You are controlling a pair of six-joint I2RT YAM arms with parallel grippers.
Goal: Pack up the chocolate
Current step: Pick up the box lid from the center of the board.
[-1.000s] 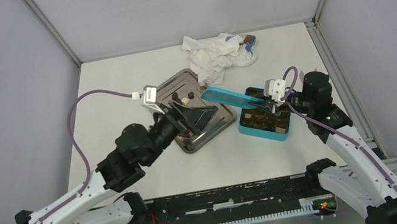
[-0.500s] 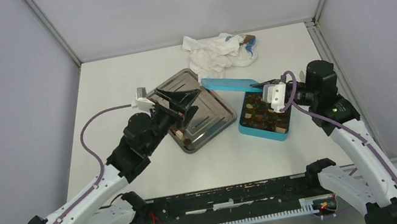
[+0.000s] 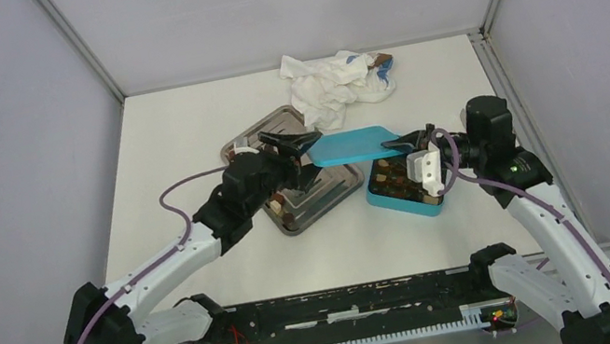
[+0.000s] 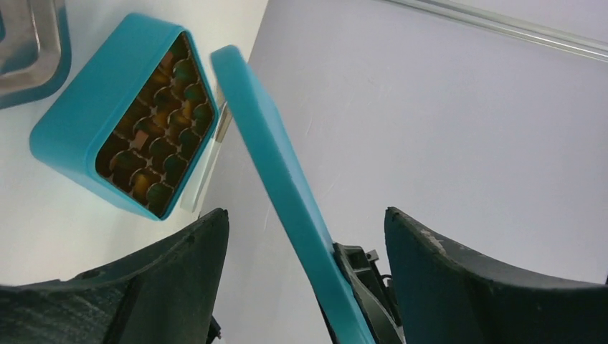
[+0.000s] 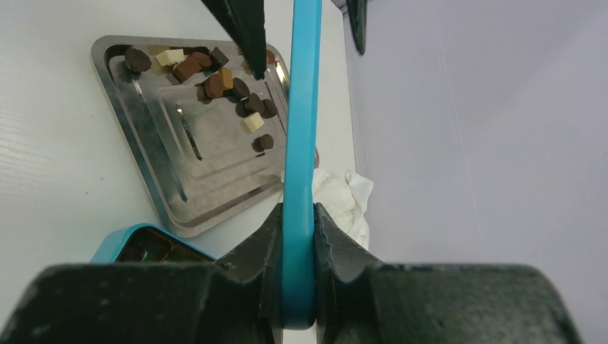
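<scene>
The right gripper [image 5: 297, 240], pinching the lid [image 3: 349, 144], has swung it flatter toward the left gripper [image 4: 307, 215], which has left the tray [image 5: 208, 161] and now straddles it, spread; chocolate [image 5: 214, 84] lies on the tray and in the box [image 3: 384, 200].

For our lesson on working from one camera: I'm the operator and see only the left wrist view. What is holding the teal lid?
Observer: The right gripper is shut on the lid, pinching its edge.
Operator: Are any chocolates outside the box?
Observer: Yes, loose chocolates lie on the metal tray, bunched toward one end.
Operator: Anything else on the table?
Observer: A crumpled white cloth lies beyond the tray.
</scene>
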